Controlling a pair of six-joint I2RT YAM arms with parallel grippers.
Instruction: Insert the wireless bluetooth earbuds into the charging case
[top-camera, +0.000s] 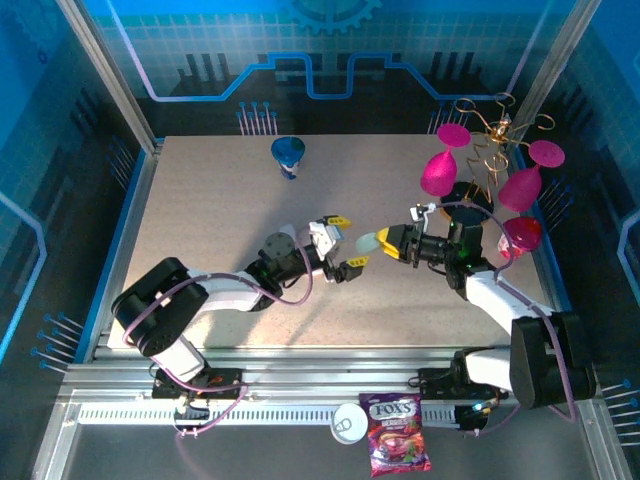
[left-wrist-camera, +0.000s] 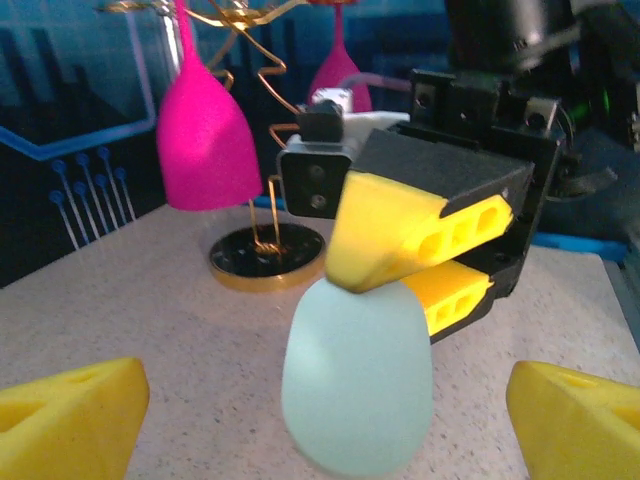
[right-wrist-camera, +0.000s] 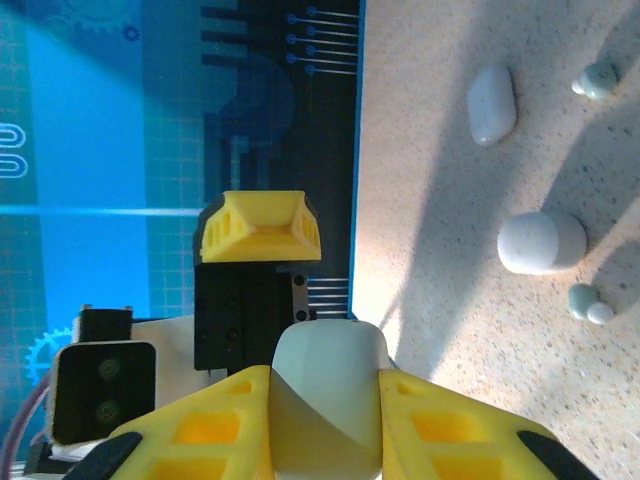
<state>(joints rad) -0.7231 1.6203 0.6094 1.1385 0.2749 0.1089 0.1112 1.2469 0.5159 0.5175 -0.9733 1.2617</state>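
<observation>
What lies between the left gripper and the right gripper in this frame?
A pale pebble-shaped charging case, clamped by the right gripper, sits between them, facing the open left gripper. The left wrist view shows it closest; the top view agrees.

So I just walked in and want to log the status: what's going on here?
The right gripper is clamped on a pale pebble-shaped charging case and holds it out toward the left gripper. The left gripper's jaws stand open on either side of the case without touching it, and it holds no earbud. In the right wrist view, two spare white cases and two small earbuds lie on the table.
</observation>
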